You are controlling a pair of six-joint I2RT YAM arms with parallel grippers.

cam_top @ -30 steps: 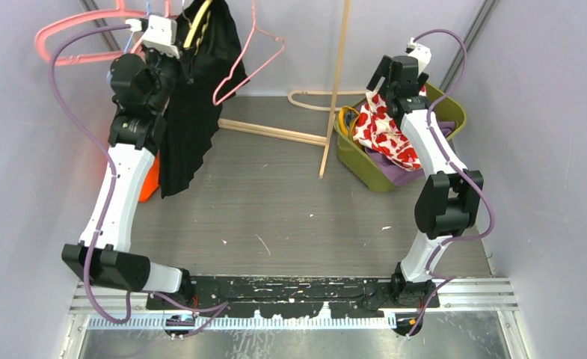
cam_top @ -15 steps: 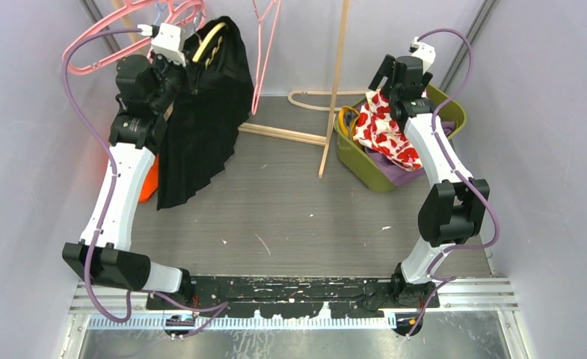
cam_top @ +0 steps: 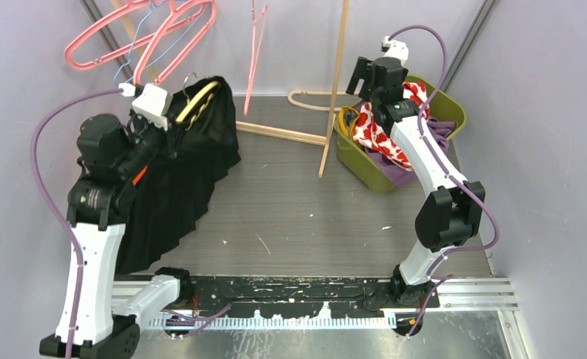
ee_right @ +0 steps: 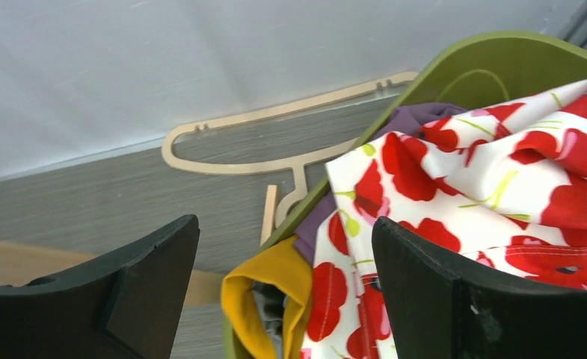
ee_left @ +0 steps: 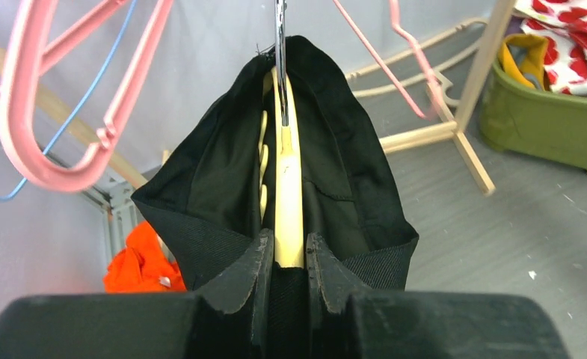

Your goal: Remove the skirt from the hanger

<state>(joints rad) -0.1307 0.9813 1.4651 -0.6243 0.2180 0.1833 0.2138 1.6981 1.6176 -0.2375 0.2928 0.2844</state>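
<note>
Fig.: My L pincer [ee_left: 286, 250] pinched the end of the wooden hanger [ee_left: 287, 187]. The black skirt [ee_left: 350, 172] sat w/ its waistband round the hanger, both held above the bench [cam_top: 290, 202], well left of the green bin [cam_top: 455, 112]. My R pincer [ee_right: 284, 228] hung spread wide over the bin's left end, holding nothing. As I judged it, the step wanted a firm L hold, R brought across from the bin, a nip on cloth only (no wood), then one side slid off first.

A black pleated skirt [cam_top: 172, 196] hangs, waistband stretched around a pale wooden hanger [ee_left: 287, 196].
</note>
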